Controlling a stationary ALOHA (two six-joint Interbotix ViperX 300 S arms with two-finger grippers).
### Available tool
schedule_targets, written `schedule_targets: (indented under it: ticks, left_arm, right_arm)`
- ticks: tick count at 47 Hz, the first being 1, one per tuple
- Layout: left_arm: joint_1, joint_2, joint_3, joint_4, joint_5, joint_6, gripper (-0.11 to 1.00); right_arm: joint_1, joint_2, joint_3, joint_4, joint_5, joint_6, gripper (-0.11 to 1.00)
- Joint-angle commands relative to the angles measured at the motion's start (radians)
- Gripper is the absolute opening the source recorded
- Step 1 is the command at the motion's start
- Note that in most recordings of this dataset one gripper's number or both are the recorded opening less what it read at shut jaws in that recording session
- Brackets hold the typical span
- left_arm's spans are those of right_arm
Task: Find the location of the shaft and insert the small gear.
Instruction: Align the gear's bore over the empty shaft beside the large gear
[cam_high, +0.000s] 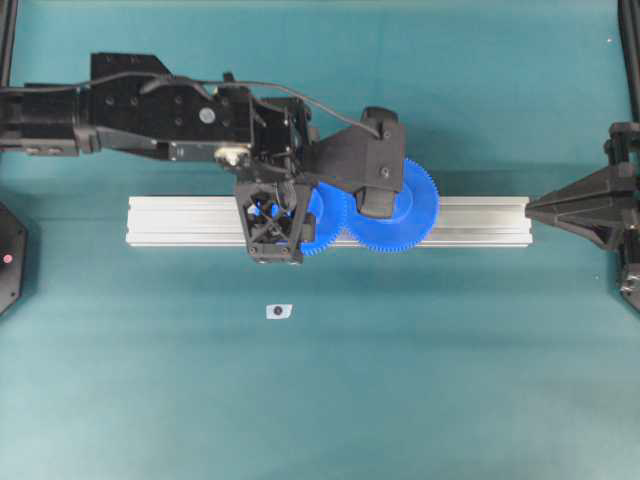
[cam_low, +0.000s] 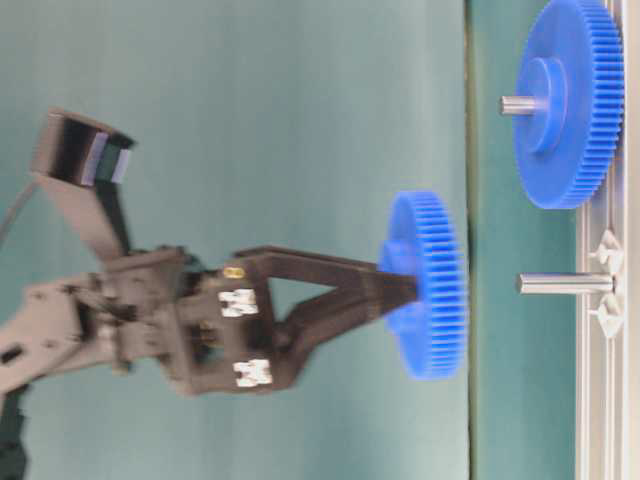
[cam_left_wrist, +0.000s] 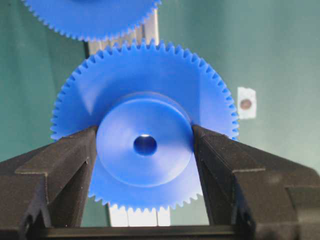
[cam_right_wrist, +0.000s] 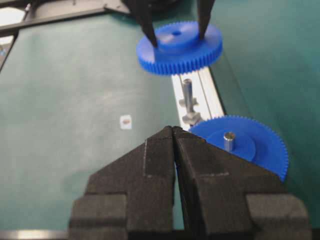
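Note:
My left gripper (cam_left_wrist: 145, 150) is shut on the raised hub of the small gear (cam_left_wrist: 145, 100), a bright blue toothed wheel with a dark centre hole. It holds the gear flat in the air (cam_low: 430, 285), in line with the shaft (cam_low: 565, 283) and a short gap from its tip. The shaft (cam_right_wrist: 187, 92) is a thin silvery pin standing upright on the aluminium rail (cam_high: 180, 220). From overhead the left gripper (cam_high: 272, 225) and small gear (cam_high: 325, 218) hide the shaft. My right gripper (cam_right_wrist: 173, 129) is shut and empty, off the rail's right end (cam_high: 532, 208).
A wider blue gear (cam_right_wrist: 245, 145) with a grey pin centre sits on the rail just right of the shaft (cam_high: 405, 210). A small white tag with a dark dot (cam_high: 279, 311) lies on the green mat in front of the rail.

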Motion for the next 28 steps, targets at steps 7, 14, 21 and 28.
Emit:
schedule_targets:
  ticks: [7,14,21,28]
  left_arm:
    - [0.006,-0.012,-0.002,0.003,-0.035,-0.002,0.63]
    - [0.008,-0.003,0.011,0.003,-0.037,-0.002,0.63]
    - [0.006,0.009,0.025,0.003,-0.043,-0.017,0.63]
    - [0.008,0.014,0.035,0.003,-0.058,-0.026,0.63]
  right_arm:
    - [-0.006,0.006,-0.009,0.0,-0.005,0.009,0.05]
    - [-0.006,0.006,-0.009,-0.002,-0.005,0.009,0.05]
    - [-0.006,0.006,-0.009,0.0,-0.005,0.009,0.05]
    - [-0.006,0.006,-0.009,0.0,-0.009,0.009,0.05]
